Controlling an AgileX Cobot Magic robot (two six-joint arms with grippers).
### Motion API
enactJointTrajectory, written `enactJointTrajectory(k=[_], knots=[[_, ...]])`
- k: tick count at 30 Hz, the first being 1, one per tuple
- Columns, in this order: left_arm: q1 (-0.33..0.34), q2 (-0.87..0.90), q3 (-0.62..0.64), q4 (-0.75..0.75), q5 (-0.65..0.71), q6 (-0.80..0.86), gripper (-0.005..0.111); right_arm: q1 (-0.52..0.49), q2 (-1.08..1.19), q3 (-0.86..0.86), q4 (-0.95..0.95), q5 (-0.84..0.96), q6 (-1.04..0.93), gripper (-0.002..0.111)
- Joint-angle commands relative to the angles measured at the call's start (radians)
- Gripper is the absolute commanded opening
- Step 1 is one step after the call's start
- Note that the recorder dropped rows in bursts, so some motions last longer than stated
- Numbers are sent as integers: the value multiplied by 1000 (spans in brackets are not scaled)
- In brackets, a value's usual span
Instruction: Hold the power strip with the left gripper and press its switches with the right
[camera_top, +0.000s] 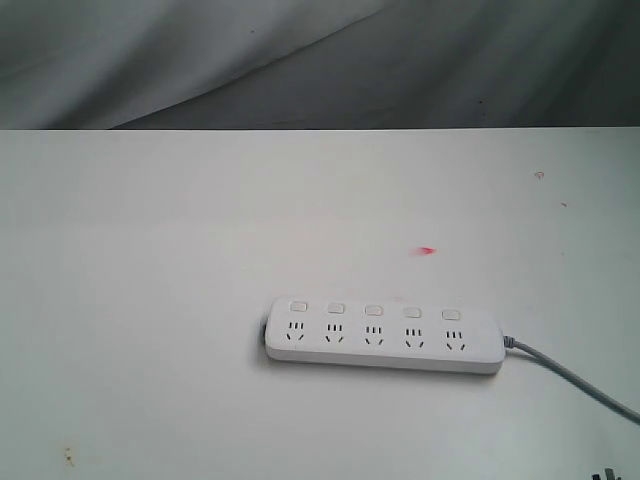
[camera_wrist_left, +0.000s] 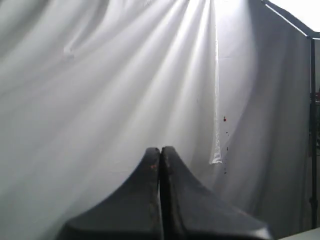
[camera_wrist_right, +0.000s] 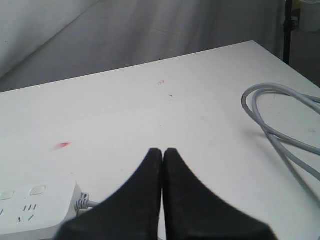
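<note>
The white power strip (camera_top: 384, 335) lies flat on the white table, its five small switches (camera_top: 374, 311) in a row above the socket groups. A grey cord (camera_top: 575, 375) leaves its right end. Neither arm shows in the exterior view. My left gripper (camera_wrist_left: 161, 150) is shut with nothing in it and faces a grey cloth backdrop, so the strip is out of its view. My right gripper (camera_wrist_right: 163, 151) is also shut and empty, hovering over the table beside the cord end of the power strip (camera_wrist_right: 35, 207). The cord (camera_wrist_right: 280, 135) loops on the table beyond it.
A small red mark (camera_top: 427, 251) sits on the table behind the strip. The table's back edge (camera_top: 320, 129) meets a grey cloth backdrop. A black stand (camera_wrist_right: 287, 30) rises past the table's far corner in the right wrist view.
</note>
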Motion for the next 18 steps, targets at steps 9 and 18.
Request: enactJointTrajectory(k=[9,18], knots=[[27,-179,327,-26,-54,-22,0,1,-6,3,-4,-1,0,0],[132,-405,690,-41,-125,-24,0,1,-6,3,-4,-1,0,0]])
